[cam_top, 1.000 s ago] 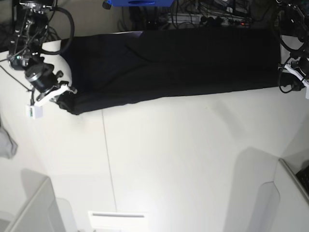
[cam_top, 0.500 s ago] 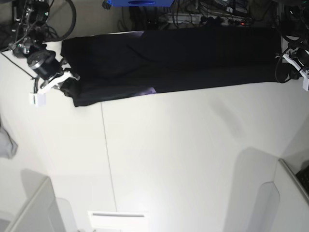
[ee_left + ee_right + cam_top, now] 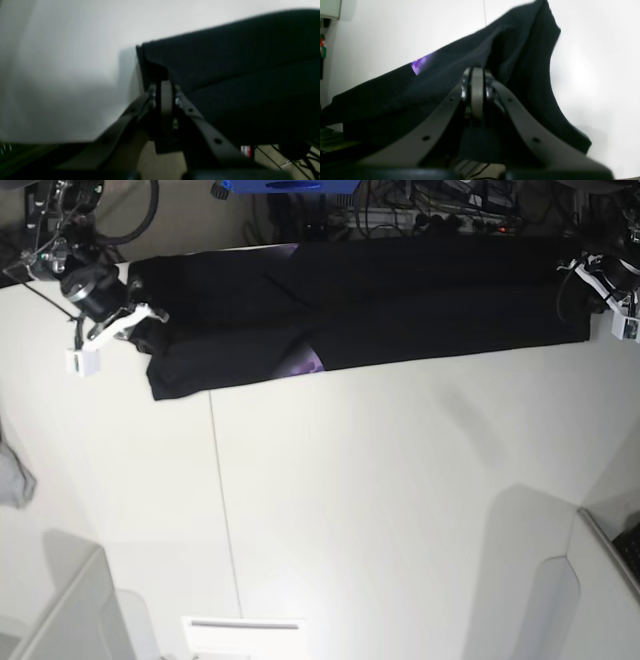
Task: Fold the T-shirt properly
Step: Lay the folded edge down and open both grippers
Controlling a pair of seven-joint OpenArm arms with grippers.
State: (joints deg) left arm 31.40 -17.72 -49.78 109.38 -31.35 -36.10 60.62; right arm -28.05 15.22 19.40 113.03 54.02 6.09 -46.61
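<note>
One large black cotton T-shirt (image 3: 400, 310), folded into a long, wide band, lies across the far part of the smooth white tabletop (image 3: 350, 510), stretching from near one side of the base view to near the other. Its near edge lies on the white surface, while beyond it, in the left wrist view, the cloth reaches past the table's edge. Along that near edge, toward the right arm's side of the middle, a small patch of purple print (image 3: 300, 360) shows (another shows at the far edge; the rest of the visible cloth is plain black). Near one end of the band, the black-and-white right gripper (image 3: 148, 345) has its fingers together, clamped on the T-shirt, and the fabric rises to them in a soft ridge, with a loose fold spreading beside it. At the opposite end, the matching left gripper (image 3: 598, 305) also has its fingers closed, with the black cloth bunched right at the tips; whether they pinch it or only touch it, I cannot tell. Beyond the shirt, at the far middle of the base view, sits a bright blue object (image 3: 290, 185), cut off by the top of the view. A thin dark seam line (image 3: 222, 490) runs over the tabletop from the shirt's near edge.
</note>
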